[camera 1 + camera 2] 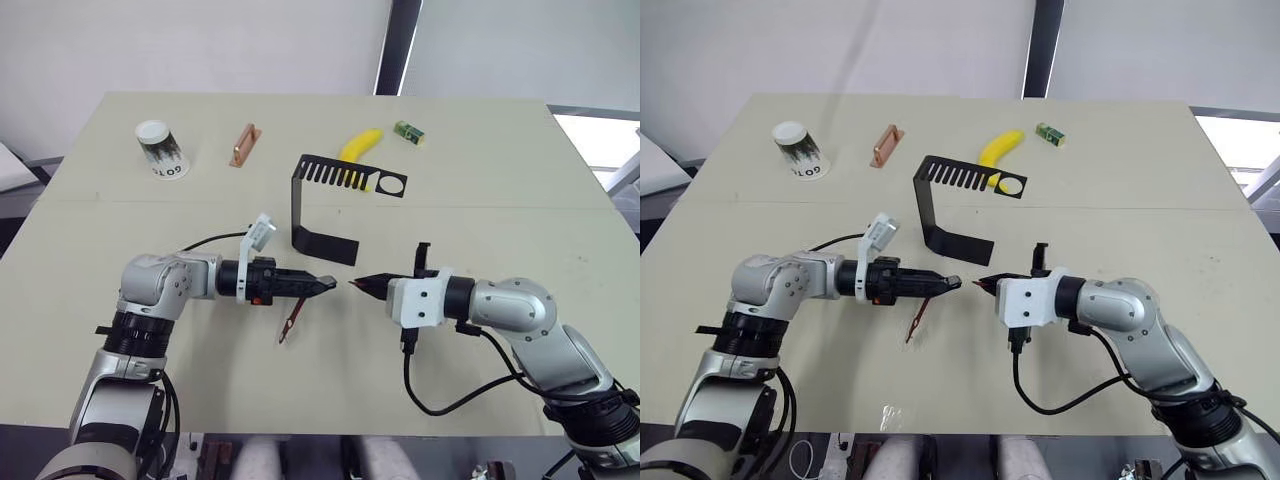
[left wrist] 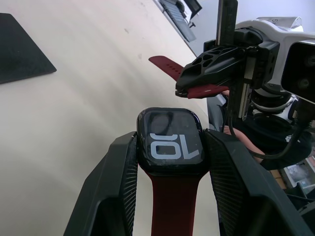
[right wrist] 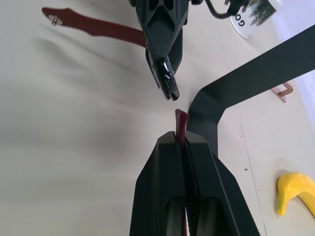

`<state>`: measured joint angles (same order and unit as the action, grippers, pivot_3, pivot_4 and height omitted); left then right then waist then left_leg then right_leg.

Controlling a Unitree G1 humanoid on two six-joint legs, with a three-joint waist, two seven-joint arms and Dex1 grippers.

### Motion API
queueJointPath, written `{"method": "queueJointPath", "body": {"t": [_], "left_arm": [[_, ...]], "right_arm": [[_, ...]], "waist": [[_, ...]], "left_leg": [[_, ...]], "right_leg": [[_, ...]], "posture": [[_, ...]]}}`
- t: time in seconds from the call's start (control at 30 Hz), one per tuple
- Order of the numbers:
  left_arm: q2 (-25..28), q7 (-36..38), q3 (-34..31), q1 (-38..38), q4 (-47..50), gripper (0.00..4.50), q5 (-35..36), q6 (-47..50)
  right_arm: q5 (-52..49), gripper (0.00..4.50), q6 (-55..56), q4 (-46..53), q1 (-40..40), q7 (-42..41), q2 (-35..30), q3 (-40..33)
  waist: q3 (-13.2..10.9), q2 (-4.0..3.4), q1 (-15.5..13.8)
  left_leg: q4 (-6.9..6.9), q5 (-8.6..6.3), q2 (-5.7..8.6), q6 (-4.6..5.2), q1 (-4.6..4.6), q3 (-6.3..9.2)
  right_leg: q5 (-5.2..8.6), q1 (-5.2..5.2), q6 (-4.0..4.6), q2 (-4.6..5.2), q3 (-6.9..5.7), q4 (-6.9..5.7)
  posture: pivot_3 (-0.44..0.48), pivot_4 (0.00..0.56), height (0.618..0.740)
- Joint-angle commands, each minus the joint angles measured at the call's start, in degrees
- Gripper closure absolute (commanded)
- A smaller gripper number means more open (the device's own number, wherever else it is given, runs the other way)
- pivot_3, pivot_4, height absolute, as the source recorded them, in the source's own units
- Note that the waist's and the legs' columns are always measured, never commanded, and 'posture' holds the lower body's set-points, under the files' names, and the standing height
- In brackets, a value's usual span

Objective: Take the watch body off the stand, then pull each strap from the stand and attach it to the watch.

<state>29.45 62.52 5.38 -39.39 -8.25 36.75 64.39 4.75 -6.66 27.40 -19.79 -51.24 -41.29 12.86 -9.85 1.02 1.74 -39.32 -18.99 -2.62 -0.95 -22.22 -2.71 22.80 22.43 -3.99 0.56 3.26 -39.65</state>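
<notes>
My left gripper (image 1: 322,285) is shut on the watch body (image 2: 170,142), a dark rounded-square case with a glassy face, held just above the table. One maroon strap (image 1: 292,322) sticks out from the watch body, clear of the tabletop. My right gripper (image 1: 362,285) is shut on the other maroon strap (image 3: 181,123), whose short end sticks out past the fingertips and points at the watch body across a small gap. The black stand (image 1: 330,205) sits just behind both grippers, with nothing on its slotted arm or in its ring hole.
At the back of the table are a standing paper cup (image 1: 161,149), a copper-coloured bar (image 1: 244,144), a banana (image 1: 360,147) behind the stand and a small green box (image 1: 409,132). A black cable (image 1: 440,400) loops under my right arm.
</notes>
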Motion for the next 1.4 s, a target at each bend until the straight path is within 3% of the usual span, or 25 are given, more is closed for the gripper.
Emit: {"method": "queueJointPath", "body": {"t": [0.03,1.4], "left_arm": [[0.32,2.4,0.62,-1.22,-1.87,2.91,-0.27,-2.4],[-0.98,2.63,0.17,-2.35,-1.49,2.91,0.91,-1.22]], "right_arm": [[0.4,4.5,-2.42,4.78,0.42,0.2,-0.38,-0.52],[3.5,4.5,-3.57,2.88,-1.29,0.62,1.45,2.18]], "waist": [[0.0,0.0,-0.02],[0.0,0.0,0.06]], "left_leg": [[0.0,0.0,0.01,0.0,0.0,0.0],[-0.1,0.0,0.0,0.0,0.0,0.0]], "right_leg": [[0.0,0.0,0.0,0.0,0.0,0.0],[0.0,0.03,0.0,0.0,0.0,-0.18]], "posture": [[0.0,0.15,0.74],[0.0,0.15,0.74]]}}
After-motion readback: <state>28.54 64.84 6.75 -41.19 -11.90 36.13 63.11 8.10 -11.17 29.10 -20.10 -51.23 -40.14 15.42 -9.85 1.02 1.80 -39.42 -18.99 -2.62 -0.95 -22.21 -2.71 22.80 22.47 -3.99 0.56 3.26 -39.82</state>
